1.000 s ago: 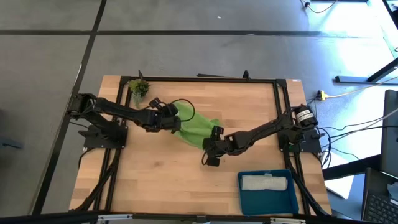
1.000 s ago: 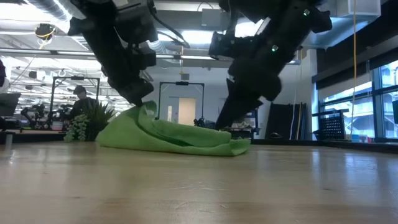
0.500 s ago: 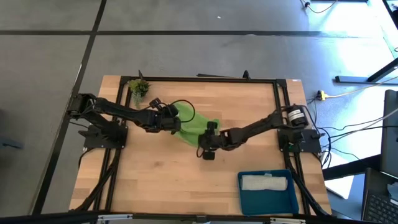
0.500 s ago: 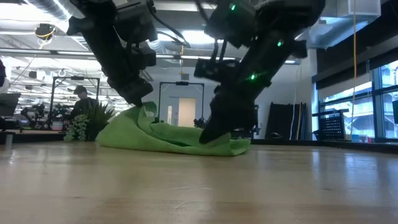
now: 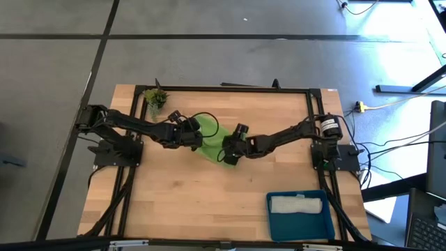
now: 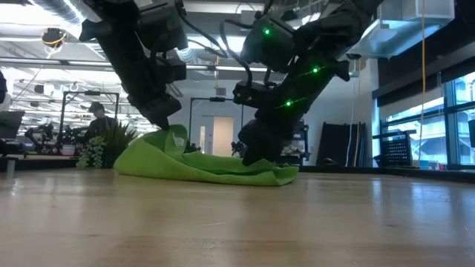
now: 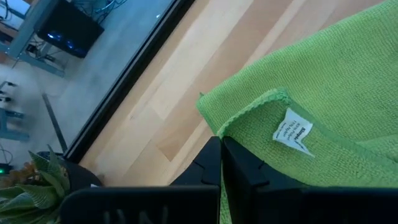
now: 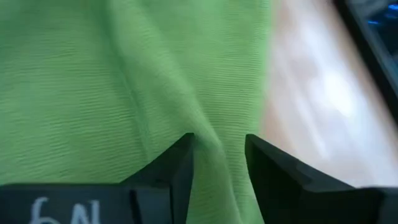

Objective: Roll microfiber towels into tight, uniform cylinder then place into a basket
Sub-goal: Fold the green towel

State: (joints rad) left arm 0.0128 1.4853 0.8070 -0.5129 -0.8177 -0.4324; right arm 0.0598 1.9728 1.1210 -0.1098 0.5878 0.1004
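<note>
Left claw [image 5: 197,137] pinches the green towel's [image 5: 217,144] corner; right claw [image 5: 229,155], narrowly parted astride a fold, may bunch it unevenly.

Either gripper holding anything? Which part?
Left gripper is shut on the lime green microfiber towel at its hemmed edge. Right gripper straddles a fold, not visibly clamped.

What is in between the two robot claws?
Only the green towel lies between the left gripper and the right gripper, seen in the high view.
</note>
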